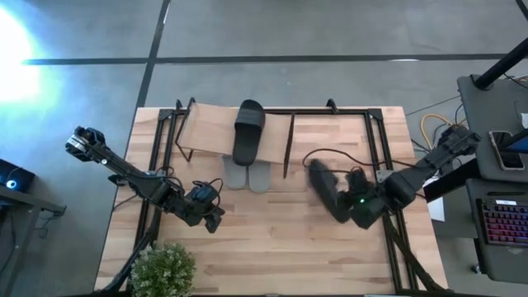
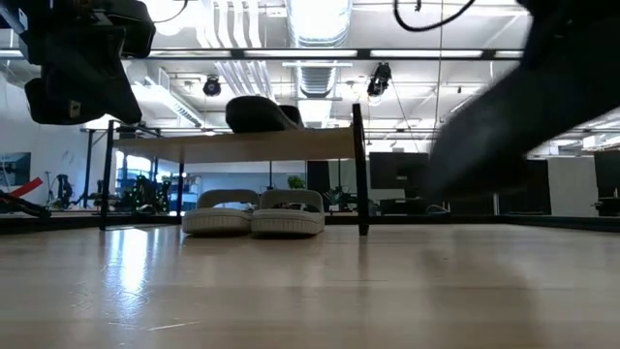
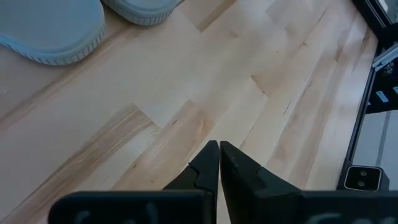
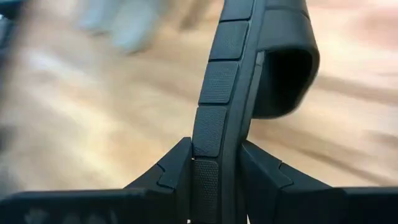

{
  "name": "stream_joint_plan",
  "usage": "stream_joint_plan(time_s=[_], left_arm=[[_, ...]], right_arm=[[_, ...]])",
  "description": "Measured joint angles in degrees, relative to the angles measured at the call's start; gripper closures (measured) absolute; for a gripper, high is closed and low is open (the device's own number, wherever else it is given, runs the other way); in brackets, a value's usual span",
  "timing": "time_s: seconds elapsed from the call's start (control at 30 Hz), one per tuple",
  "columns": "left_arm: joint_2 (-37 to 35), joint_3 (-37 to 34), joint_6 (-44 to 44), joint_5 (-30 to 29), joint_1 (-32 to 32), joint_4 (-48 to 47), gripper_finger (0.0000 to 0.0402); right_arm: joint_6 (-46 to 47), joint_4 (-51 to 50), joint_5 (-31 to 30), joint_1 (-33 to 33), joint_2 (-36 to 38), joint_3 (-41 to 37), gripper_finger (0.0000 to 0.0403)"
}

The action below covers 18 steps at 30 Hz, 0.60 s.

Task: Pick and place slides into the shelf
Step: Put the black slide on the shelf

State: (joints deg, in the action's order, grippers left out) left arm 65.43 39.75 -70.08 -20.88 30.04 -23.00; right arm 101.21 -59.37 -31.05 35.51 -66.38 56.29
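Observation:
The shelf [image 1: 216, 125] stands at the table's far side, its plank top [image 2: 232, 145] on thin black legs. One black slide [image 1: 249, 130] lies on the plank [image 2: 260, 114]. The light grey pair [image 1: 247, 176] sits side by side on the table under the shelf [image 2: 254, 213] and shows in the left wrist view [image 3: 56, 31]. My right gripper [image 1: 353, 200] is shut on the second black slide [image 1: 326, 190], right of the shelf. My left gripper [image 1: 210, 216] hovers shut [image 3: 219, 149] near the table's left, near side, holding nothing. My right gripper [image 4: 214, 165] pinches the black slide's sole at one end [image 4: 208, 155] between its two fingers, one finger [image 4: 177, 168] on the treaded underside and one on the footbed side. The slide is turned on its edge, its strap [image 4: 286, 68] beyond the fingers. It is lifted clear of the table [image 2: 523, 126].
A small potted plant [image 1: 163, 271] stands at the table's near left corner. Black frame rails [image 1: 381, 157] run along the table's sides. Bare wood [image 1: 272, 239] lies between the grippers. A desk with a keyboard [image 1: 503, 223] stands off the right edge.

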Motion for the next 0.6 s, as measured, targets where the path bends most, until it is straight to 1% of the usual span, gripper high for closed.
stream_joint_plan(time_s=[0.13, 0.17, 0.2, 0.27, 0.33, 0.43, 0.53, 0.6], left_arm=[[0.0, 0.0, 0.0, 0.0, 0.0, 0.0, 0.0401], [0.0, 0.0, 0.0, 0.0, 0.0, 0.0, 0.0402], [0.0, 0.0, 0.0, 0.0, 0.0, 0.0, 0.0402], [0.0, 0.0, 0.0, 0.0, 0.0, 0.2, 0.0401], [0.0, 0.0, 0.3, 0.4, -0.1, 1.1, 0.0401], [0.9, 0.0, 4.9, 3.8, -1.0, 4.4, 0.0402], [2.0, 0.1, 7.3, 4.1, -2.5, 4.9, 0.0402], [2.8, 0.4, 7.7, 4.1, -3.7, 4.9, 0.0402]], right_arm=[[15.7, -25.5, -0.3, 2.6, -5.1, 8.6, 0.0301], [17.9, -30.7, -0.7, 3.4, -6.8, 10.6, 0.0301], [18.0, -32.0, -1.5, 4.1, -8.5, 12.2, 0.0302], [11.6, -28.5, -4.9, 4.6, -9.8, 13.6, 0.0302], [9.6, -27.7, -6.1, 4.6, -12.2, 16.2, 0.0303], [8.7, -28.7, -5.2, 4.7, -15.7, 18.7, 0.0303], [5.0, -22.0, -4.2, 5.5, -17.2, 22.1, 0.0303], [0.4, -15.7, -2.9, 6.5, -17.9, 23.0, 0.0303]])
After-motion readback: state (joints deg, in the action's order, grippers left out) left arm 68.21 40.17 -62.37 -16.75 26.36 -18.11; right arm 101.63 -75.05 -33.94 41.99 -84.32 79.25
